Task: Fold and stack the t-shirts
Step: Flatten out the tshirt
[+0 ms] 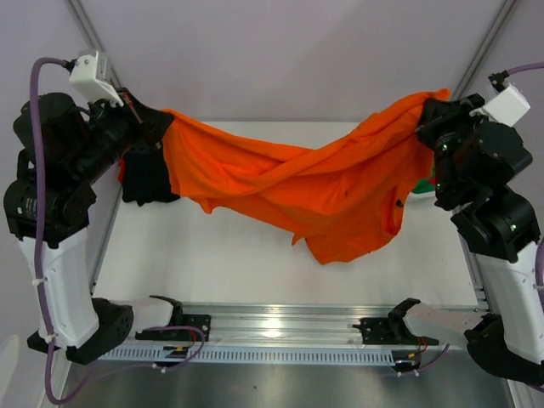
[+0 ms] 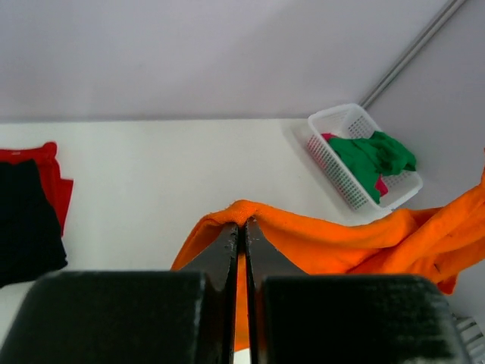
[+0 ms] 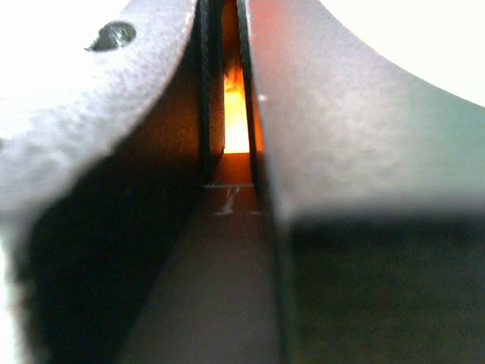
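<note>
The bright orange t-shirt (image 1: 297,183) hangs stretched in the air between both arms, sagging in the middle above the table. My left gripper (image 1: 157,119) is shut on its left corner; the left wrist view shows the fingers (image 2: 227,250) pinching an orange fold (image 2: 318,243). My right gripper (image 1: 422,119) is shut on its right corner; its wrist view shows only a sliver of orange cloth (image 3: 236,114) between the closed fingers. A folded black t-shirt (image 1: 146,174) lies on a folded red one (image 2: 57,178) at the table's left. Green (image 2: 375,155) and magenta-pink t-shirts lie in the basket.
A white lattice basket (image 2: 333,163) stands at the table's back right, mostly hidden behind the right arm in the top view. The white table (image 1: 229,255) lies below the hanging shirt. A metal rail (image 1: 280,327) runs along the near edge.
</note>
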`<state>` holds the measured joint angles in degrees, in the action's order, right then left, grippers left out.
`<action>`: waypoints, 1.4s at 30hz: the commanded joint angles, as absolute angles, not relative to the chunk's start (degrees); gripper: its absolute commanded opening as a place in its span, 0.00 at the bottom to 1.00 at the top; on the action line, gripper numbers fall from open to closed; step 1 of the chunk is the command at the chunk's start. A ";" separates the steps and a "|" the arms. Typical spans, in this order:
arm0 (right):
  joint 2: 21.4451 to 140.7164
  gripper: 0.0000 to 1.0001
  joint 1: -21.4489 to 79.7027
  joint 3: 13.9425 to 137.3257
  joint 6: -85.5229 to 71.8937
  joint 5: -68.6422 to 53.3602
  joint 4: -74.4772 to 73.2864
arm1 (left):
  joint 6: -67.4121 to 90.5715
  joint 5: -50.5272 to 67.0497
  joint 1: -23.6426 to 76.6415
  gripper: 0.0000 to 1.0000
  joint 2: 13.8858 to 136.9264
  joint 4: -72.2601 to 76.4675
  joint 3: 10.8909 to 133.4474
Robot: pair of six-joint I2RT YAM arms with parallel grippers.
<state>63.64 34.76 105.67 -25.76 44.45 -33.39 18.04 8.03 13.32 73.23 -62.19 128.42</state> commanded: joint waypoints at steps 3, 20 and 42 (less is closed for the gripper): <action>68.81 0.05 35.16 99.42 -24.45 50.09 -32.27 | 17.23 3.17 13.01 0.01 77.77 -61.00 120.26; 85.07 0.33 26.45 77.87 -27.23 37.79 -15.81 | 17.14 9.57 11.08 0.26 117.58 -54.84 117.85; 73.04 0.50 38.05 71.99 -40.24 30.87 -37.07 | 20.56 10.46 15.02 1.00 94.75 -54.84 104.07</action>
